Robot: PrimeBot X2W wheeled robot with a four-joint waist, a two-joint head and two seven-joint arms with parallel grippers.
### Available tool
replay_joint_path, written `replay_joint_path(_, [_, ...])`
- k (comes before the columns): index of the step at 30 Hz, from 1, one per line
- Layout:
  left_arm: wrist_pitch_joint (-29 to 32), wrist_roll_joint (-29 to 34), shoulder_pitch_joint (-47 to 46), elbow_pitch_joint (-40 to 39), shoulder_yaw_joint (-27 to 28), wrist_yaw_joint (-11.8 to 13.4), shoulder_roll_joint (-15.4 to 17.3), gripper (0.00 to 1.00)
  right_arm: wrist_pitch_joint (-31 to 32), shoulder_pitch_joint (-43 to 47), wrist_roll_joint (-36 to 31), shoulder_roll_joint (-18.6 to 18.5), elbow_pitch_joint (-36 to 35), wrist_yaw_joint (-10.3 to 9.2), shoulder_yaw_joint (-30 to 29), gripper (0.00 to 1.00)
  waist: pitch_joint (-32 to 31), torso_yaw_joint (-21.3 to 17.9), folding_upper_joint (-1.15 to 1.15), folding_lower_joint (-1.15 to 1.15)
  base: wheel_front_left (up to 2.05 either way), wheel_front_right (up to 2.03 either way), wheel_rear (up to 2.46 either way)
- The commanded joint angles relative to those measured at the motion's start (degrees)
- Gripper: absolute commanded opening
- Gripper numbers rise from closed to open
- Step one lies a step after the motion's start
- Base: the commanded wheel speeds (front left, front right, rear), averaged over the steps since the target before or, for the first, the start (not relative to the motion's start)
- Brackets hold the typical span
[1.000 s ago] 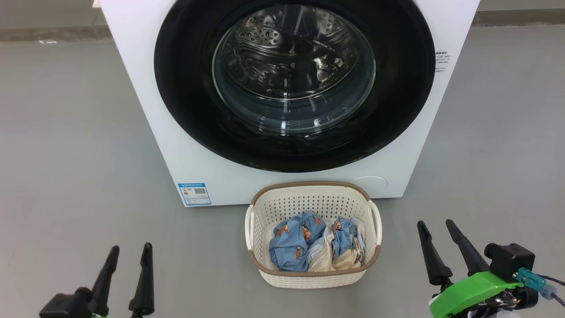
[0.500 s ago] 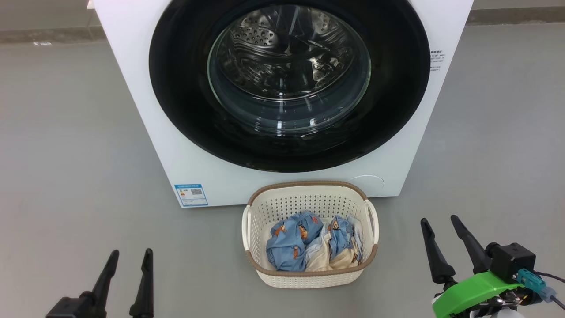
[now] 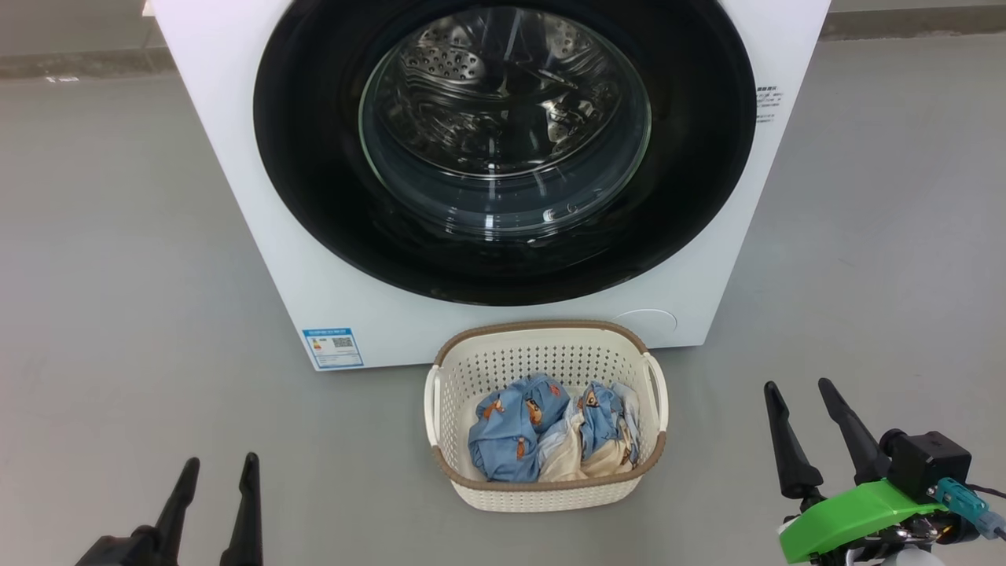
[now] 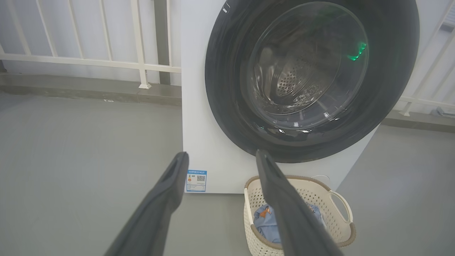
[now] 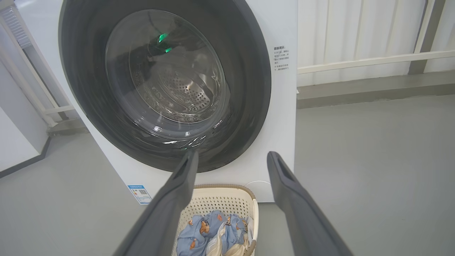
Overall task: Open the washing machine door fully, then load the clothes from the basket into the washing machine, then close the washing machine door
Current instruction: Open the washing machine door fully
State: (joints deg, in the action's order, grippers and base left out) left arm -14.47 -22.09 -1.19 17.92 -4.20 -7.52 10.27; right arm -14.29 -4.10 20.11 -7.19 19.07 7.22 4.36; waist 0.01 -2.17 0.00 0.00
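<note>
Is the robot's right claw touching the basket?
Apart. The head view shows bare grey floor between the right gripper and the basket.

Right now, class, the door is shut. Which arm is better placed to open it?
Probably right: the right gripper sits further forward toward the door than the left gripper. Both are open and empty.

My left end effector [image 4: 222, 154] points, jaws wide and empty, at the washing machine [image 4: 194, 117], whose door [image 4: 227, 92] is shut. The basket [image 4: 342, 217] sits on the floor [image 4: 71, 177] just before it, clothes [image 4: 265, 222] inside.
</note>
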Motion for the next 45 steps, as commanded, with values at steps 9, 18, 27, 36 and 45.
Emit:
replay_joint_path(9, [-0.52, 2.21, -3.46, -0.21, 2.58, 0.03, 1.09, 1.00, -0.71, -0.67, -0.61, 0.14, -1.90, 0.26, 0.50, 1.00, 0.49, -0.02, 0.00, 0.00, 0.28, 0.28, -0.57])
replay_joint_path(18, [-0.52, 1.78, -4.28, -0.07, 3.25, 0.03, 1.43, 1.00, -0.71, -1.13, -0.63, 0.58, -2.27, 0.26, 0.37, 1.00, 1.87, -0.20, 0.00, 0.00, 0.98, 0.98, -1.96])
replay_joint_path(27, [-0.52, 1.30, -5.17, -0.17, 3.28, 0.03, 1.87, 1.00, -0.71, -2.00, -0.80, 1.08, -2.38, 0.26, 0.26, 1.00, 3.02, -0.34, 0.00, 0.00, 1.23, 1.23, -2.46])
replay_joint_path(36, [-0.52, -1.10, -5.53, -2.86, 3.44, 0.03, 0.96, 1.00, -0.71, -2.20, -0.86, 1.28, -2.37, 0.26, -0.09, 1.00, 3.15, -0.52, 0.00, 0.00, 1.22, 1.21, -2.43])
replay_joint_path(45, [-0.52, -1.69, -4.56, -3.83, 2.56, 0.03, 1.77, 1.00, -0.71, -2.18, -0.71, 1.34, -2.48, 0.26, -0.29, 1.00, 3.01, -0.43, 0.00, 0.00, 0.76, 0.76, -1.52])
